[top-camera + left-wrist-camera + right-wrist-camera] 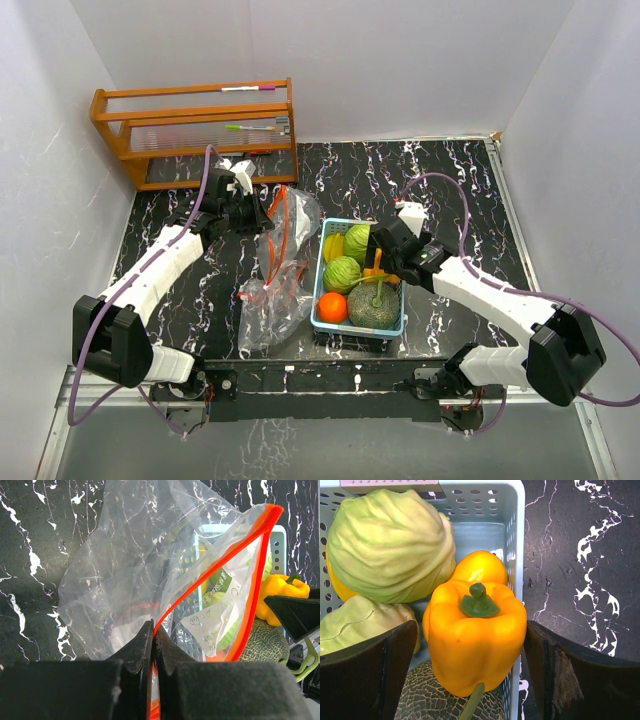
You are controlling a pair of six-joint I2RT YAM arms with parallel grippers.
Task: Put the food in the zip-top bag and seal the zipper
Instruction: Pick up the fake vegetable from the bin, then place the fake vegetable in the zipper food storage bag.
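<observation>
**Overhead and wrist views, read from my remote station.** The left gripper point(262, 212) is fully closed, its jaws pinching the orange zipper strip point(257, 570) of the zip-top bag point(280, 270). From the jaws the strip runs up to a corner and back down, so I see the mouth parted. The rest of the clear bag lies crumpled on the black marbled counter point(450, 190), just left of the light-blue basket point(318, 292).

All the food I can see lies in that basket:
- Two light-green cabbage balls point(390, 545) sit at the far left.
- A yellow piece point(331, 245) is tucked beside the farther cabbage ball.
- An orange point(333, 307) is at the near left corner.
- A netted melon point(374, 306) is at the near right.
- A yellow-orange pepper point(475, 645) rests stem-up against the melon.
- A second rounded yellow-orange piece point(480, 567) sits just behind the pepper.

The right gripper point(471, 625) hangs over the basket's right side, wide open and holding nothing. The pepper sits between its fingers. One finger point(370, 670) is inside the basket, and the other is outside the perforated wall, over the counter. I cannot tell whether either finger touches the pepper.

A wooden rack point(195, 130) stands at the far left corner, close by the left arm
</observation>
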